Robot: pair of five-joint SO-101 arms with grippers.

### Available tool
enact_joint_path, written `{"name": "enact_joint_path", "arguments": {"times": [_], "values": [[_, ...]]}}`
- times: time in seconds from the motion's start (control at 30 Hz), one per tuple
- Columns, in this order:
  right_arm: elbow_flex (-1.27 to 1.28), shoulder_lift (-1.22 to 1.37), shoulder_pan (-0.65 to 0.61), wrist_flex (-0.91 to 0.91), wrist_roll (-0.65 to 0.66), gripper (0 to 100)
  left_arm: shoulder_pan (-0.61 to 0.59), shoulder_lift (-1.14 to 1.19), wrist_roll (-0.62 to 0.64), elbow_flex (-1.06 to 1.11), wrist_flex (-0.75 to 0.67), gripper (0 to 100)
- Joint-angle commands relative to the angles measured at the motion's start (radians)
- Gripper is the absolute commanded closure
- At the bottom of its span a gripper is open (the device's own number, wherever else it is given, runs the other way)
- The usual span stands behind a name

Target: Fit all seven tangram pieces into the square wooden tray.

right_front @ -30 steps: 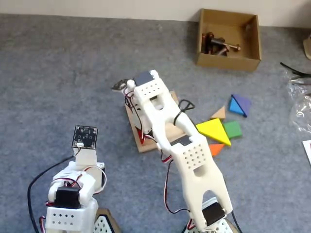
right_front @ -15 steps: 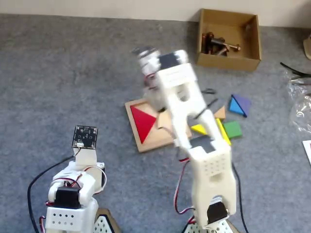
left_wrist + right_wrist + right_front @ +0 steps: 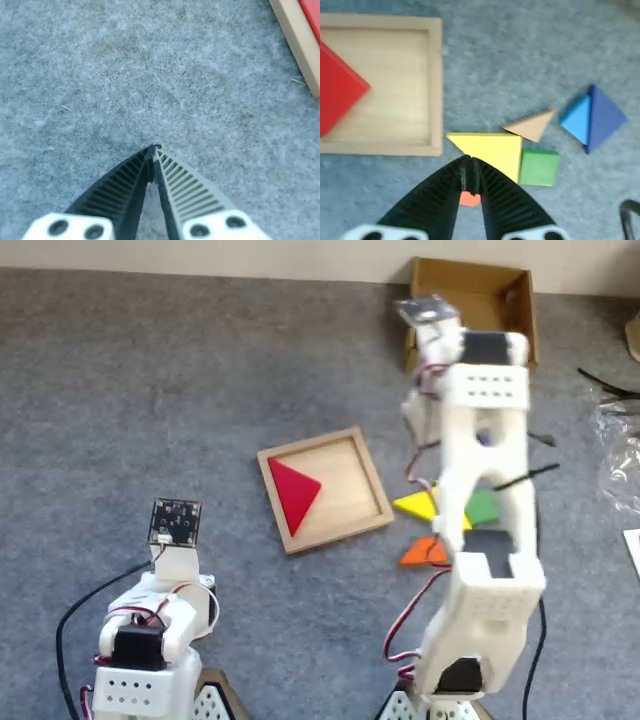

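1/7 placed: red triangle lay at tray left edge, six pieces loose beyond its right edge; right gripper and left gripper both clenched, empty.

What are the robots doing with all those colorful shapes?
They're doing a tangram puzzle. Only the red triangle lies in the wooden tray so far. The right end effector hangs shut above the yellow triangle, with more loose pieces beside the tray. The left end effector sits shut over the carpet.
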Motion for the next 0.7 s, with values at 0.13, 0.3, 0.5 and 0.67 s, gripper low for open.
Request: {"name": "enact_joint_path", "arguments": {"times": [0.13,0.3,0.5,0.67], "values": [[0.09,-0.168,0.173,0.018,0.172,99.3,0.016,-0.007,0.006,0.019,-0.003,99],[0.2,-0.312,0.211,0.016,0.264,99.3,0.016,-0.007,0.006,0.019,-0.003,99],[0.344,-0.49,0.249,0.012,0.35,99.3,0.016,-0.007,0.006,0.019,-0.003,99],[0.486,-0.596,0.249,0.01,0.377,99.2,0.016,-0.007,0.006,0.019,-0.003,99]]}}
